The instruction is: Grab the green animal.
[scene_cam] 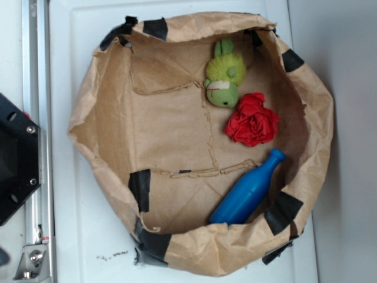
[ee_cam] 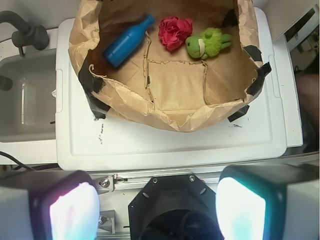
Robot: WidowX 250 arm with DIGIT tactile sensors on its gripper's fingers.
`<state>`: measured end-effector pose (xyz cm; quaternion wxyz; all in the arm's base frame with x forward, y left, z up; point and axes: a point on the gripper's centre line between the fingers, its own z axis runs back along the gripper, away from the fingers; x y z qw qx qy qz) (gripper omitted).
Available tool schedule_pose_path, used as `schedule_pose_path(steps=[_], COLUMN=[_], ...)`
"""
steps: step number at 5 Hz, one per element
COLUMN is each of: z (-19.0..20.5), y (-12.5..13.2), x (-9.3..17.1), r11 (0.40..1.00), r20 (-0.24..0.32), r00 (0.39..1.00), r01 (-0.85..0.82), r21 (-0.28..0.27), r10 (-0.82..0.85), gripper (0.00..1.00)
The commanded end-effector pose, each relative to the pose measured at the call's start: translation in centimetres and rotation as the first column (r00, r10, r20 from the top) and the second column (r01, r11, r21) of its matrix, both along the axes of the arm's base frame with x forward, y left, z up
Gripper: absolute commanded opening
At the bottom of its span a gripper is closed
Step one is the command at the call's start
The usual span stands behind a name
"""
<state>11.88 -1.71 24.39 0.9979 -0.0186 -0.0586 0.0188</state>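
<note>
The green animal [scene_cam: 224,78] lies inside a crumpled brown paper bag [scene_cam: 100,127] on the white table [scene_cam: 82,236], at the bag's far side, just beside a red fabric flower [scene_cam: 252,119]. A blue bottle [scene_cam: 248,190] lies apart. The hand [ee_cam: 157,207] hangs well away, fingers [ee_cam: 245,205] spread, empty.
</note>
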Motion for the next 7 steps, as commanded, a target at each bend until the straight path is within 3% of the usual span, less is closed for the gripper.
schedule_pose_path(steps=[1,3,4,5,6,7], z=[0.0,0.6,-0.8,-3.3,-5.1,-7.4], y=[0.0,0.0,0.8,1.6,2.1,2.4], x=[0.0,7.2,8.9,9.2,10.0,10.9], r11=[1.000,0.971,0.883,0.734,0.625,0.607], r20=[0.000,-0.025,0.029,0.007,0.027,-0.004], r00=[1.000,0.971,0.882,0.738,0.626,0.608], r01=[0.000,-0.238,-0.470,-0.670,-0.774,-0.793], r21=[0.000,0.001,-0.019,-0.107,-0.100,-0.050], r10=[0.000,0.238,0.470,0.675,0.779,0.794], gripper=[1.00,1.00,1.00,1.00,1.00,1.00])
